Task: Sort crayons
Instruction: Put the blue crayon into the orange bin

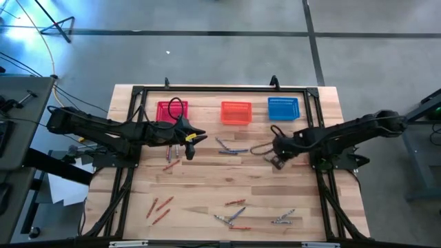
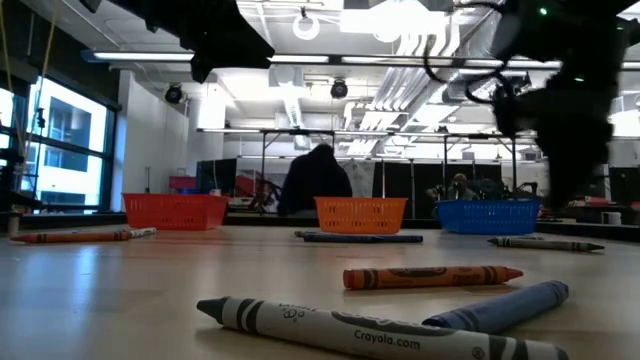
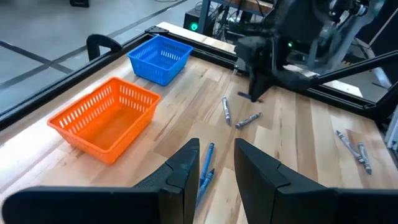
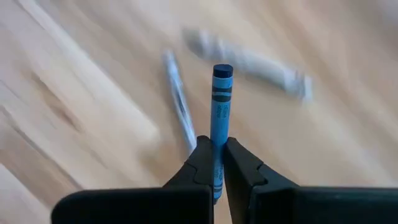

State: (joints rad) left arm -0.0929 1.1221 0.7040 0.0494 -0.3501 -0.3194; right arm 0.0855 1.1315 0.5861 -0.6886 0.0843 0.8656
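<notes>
The right gripper (image 4: pixel 214 163) hangs over the wooden slatted bench (image 1: pixel 227 189), in front of the blue mesh basket (image 1: pixel 283 109). Its jaws are pinched shut on a blue paper-wrapped crayon (image 4: pixel 219 118), which sticks out forward from between the two dark fingers. Beneath it on the bench, blurred, lie what look like a thin bluish crayon (image 4: pixel 178 99) and a grey crayon (image 4: pixel 249 62).

The left gripper (image 3: pixel 216 163) hovers in front of the red mesh basket (image 1: pixel 172 111), its jaws partly open and holding nothing. Two blue crayons (image 3: pixel 204 169) lie on the bench out beyond its fingers. In the left wrist view the orange mesh basket (image 3: pixel 106 117) stands near, with the blue one beyond it, and a pair of grey crayons (image 3: pixel 236 116) lies below the right arm.

The three baskets stand in a row along the far side of the bench, red, orange, blue from left to right. Loose crayons are scattered over the rest of it: a few red-orange sticks (image 1: pixel 171 161) by the left gripper, a red-orange group (image 1: pixel 158 208) at the near left, a mixed grey and red-orange cluster (image 1: pixel 234 213) at the near middle, and grey ones (image 1: pixel 283 219) at the near right. In the low view a grey crayon (image 2: pixel 350 328), a bluish one (image 2: pixel 505 306) and an orange one (image 2: pixel 432 276) lie closest to the camera. A person in dark clothing (image 2: pixel 315 180) sits in the room beyond.
</notes>
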